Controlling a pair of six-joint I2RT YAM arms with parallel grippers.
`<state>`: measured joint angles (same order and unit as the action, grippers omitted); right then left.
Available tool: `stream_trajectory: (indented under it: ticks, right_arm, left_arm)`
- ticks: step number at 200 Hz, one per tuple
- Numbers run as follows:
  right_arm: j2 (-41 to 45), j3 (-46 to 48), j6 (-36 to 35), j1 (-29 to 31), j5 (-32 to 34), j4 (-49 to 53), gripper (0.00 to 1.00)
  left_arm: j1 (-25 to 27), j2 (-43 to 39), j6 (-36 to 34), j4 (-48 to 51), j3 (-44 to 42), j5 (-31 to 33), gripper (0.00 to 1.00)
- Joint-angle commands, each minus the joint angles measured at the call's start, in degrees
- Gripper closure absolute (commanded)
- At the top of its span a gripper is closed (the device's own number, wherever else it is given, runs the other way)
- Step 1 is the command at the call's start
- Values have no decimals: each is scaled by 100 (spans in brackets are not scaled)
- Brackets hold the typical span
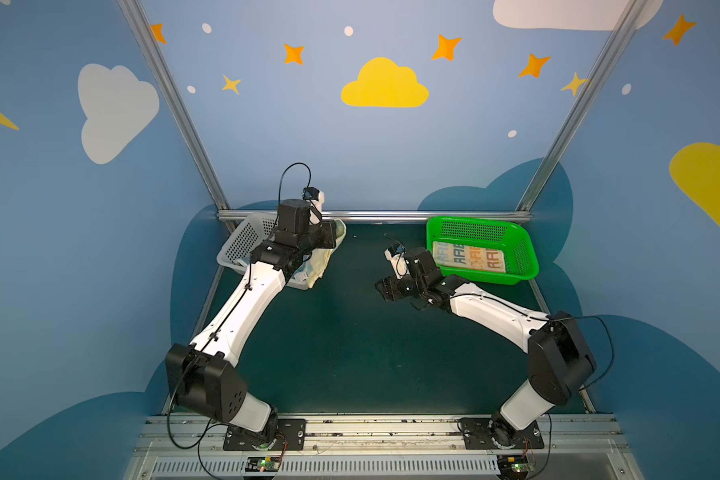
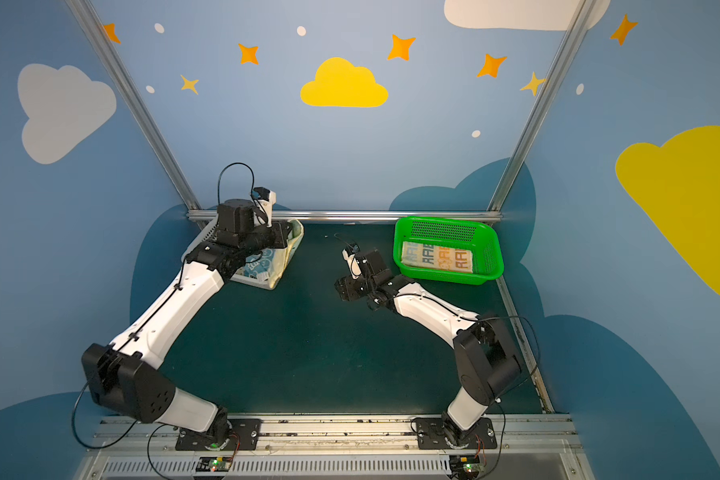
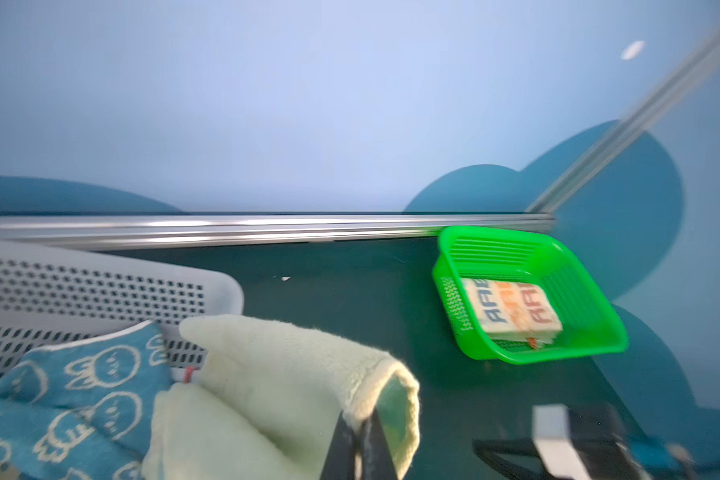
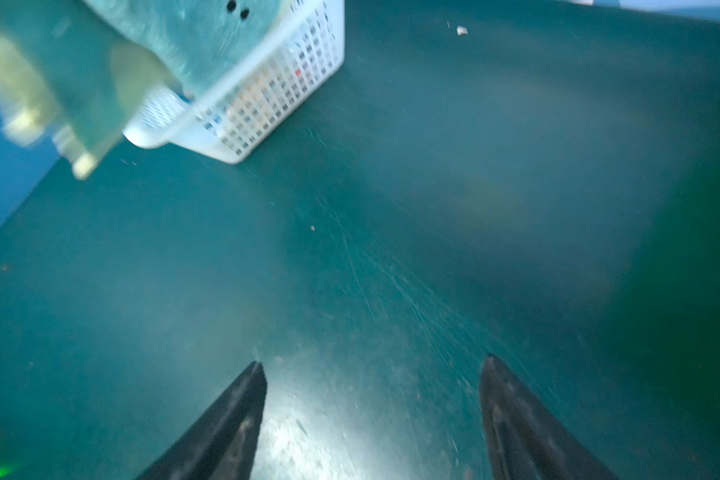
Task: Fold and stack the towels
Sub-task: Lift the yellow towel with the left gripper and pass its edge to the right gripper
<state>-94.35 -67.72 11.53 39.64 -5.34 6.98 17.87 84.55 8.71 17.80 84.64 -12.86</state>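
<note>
My left gripper (image 3: 360,422) is shut on the teal-bordered edge of the pale yellow towel (image 3: 275,374), at the white basket's back right corner. In a top view the yellow towel (image 1: 323,266) drapes over the basket's rim below the left wrist. The blue-and-cream rabbit towel (image 3: 71,399) lies crumpled in the white basket (image 3: 100,286), and shows in a top view too (image 2: 258,266). The striped RABBIT towel (image 1: 468,257) lies folded in the green basket (image 1: 474,220). My right gripper (image 4: 373,365) is open and empty, low over the bare mat mid-table.
The white basket (image 1: 242,241) stands at the back left, tilted against the frame corner. The green basket (image 2: 489,257) stands at the back right. An aluminium rail (image 1: 375,215) runs along the back edge. The dark green mat (image 1: 350,353) lies between the two arms.
</note>
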Motion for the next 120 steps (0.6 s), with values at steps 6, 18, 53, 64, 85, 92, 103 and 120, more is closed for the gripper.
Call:
stream_trajectory:
  ticks: [6, 18, 53, 64, 85, 92, 103, 120]
  right_arm:
    - [337, -13, -131, 35, -432, -567, 23]
    - [574, 160, -177, 31, -536, -721, 23]
    - [1183, 607, -307, 35, -1250, -813, 24]
    - [1338, 748, -305, 39, -1495, -810, 24]
    - [1568, 1112, -340, 104, -1555, -860, 23]
    - [1638, 1231, -338, 121, -1557, -876, 24]
    - [1737, 1399, -278, 145, -1566, -870, 24]
    - [1848, 1624, -237, 163, -1569, -864, 25]
  left_arm:
    - [212, -397, -200, -138, -47, -680, 96]
    - [341, -527, -105, -259, -171, -832, 96]
    - [766, -550, 239, -577, -507, -1165, 96]
    - [876, -492, 370, -710, -603, -1189, 96]
    - [1062, -348, 590, -891, -695, -1264, 96]
    - [1109, -293, 654, -901, -682, -1271, 96]
    - [1172, -217, 696, -901, -668, -1249, 96]
    - [1227, -114, 764, -944, -693, -1179, 96]
